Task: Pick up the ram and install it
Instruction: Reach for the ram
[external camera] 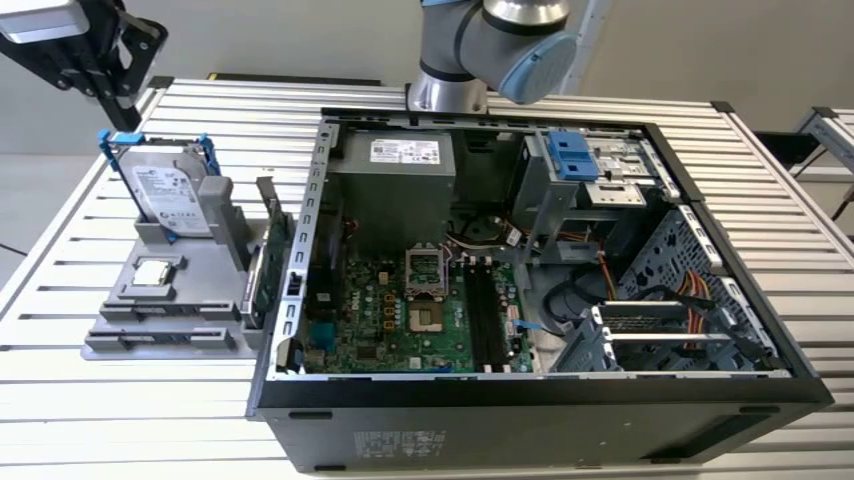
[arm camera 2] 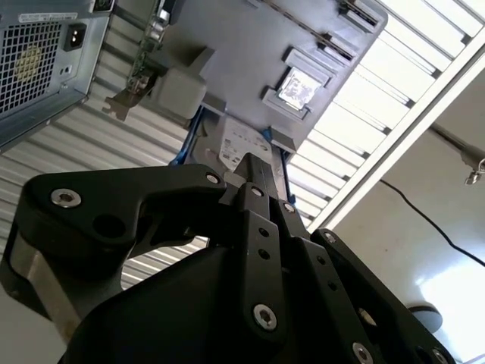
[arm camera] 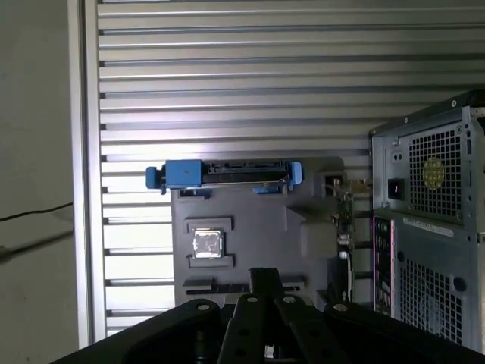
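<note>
My black gripper [external camera: 118,98] hangs high over the far left corner of the table in the exterior view, above the grey parts holder [external camera: 200,312]. In both wrist views the fingers meet at their tips [arm camera 2: 255,163] [arm camera: 265,274], shut, with nothing visible between them. The ram is hidden: I cannot pick it out on the holder or in the case. The holder's narrow slots [arm camera: 227,288] look dark and thin. In the open computer case [external camera: 314,180], the black memory slots [external camera: 481,310] run along the motherboard [external camera: 380,310].
On the holder stand a silver hard drive in a blue caddy [external camera: 167,195], a small square chip [external camera: 154,272] and an upright green expansion card [external camera: 274,265]. The case holds a power supply [external camera: 394,165], a drive cage [external camera: 587,165] and cables. The arm's base [external camera: 494,50] stands behind the case.
</note>
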Available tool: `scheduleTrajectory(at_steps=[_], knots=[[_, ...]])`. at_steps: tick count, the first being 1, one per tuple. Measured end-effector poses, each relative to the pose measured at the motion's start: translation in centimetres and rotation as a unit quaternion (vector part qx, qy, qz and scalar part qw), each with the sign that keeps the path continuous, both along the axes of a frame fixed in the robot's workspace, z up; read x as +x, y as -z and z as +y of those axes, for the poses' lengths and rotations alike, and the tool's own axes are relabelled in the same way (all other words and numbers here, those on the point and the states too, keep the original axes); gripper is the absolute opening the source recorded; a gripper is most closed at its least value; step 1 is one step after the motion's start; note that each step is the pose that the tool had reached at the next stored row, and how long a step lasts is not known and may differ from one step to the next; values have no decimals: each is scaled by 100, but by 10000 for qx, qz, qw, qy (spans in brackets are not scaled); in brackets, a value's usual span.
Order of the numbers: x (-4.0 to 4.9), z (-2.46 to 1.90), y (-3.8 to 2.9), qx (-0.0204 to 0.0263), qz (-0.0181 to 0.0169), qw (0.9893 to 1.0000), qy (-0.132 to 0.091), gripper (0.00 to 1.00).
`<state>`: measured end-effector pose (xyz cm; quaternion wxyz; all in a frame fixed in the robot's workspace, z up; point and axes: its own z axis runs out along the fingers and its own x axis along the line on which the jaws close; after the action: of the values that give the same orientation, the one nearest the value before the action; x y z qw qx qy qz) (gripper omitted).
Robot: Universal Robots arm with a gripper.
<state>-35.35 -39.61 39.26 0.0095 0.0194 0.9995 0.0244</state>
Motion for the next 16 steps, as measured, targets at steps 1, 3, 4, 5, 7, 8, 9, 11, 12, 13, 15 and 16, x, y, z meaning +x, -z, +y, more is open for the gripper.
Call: scheduleTrajectory(at_steps=[1, 3, 4, 5, 7, 8, 9, 11, 12, 13, 15, 16], knots=[[-1, -5, -1, -1, 0, 10000, 0, 0], [-3, -17, 0, 0, 0, 10000, -1, 0], [-5, -22, 0, 0, 0, 10000, -1, 0], [-6, -28, 0, 0, 0, 10000, -1, 0], [-8, -39, 0, 0, 0, 10000, -2, 0], [-9, -45, 0, 0, 0, 10000, -2, 0], [-9, -50, 0, 0, 0, 10000, -2, 0], [-10, -62, 0, 0, 0, 10000, -2, 0], [-10, -68, 0, 0, 0, 10000, -2, 0], [-11, -75, 0, 0, 0, 10000, -2, 0], [-12, -91, 0, 0, 0, 10000, -2, 0], [-12, -99, 1, 0, -1, 10000, -3, 0]])
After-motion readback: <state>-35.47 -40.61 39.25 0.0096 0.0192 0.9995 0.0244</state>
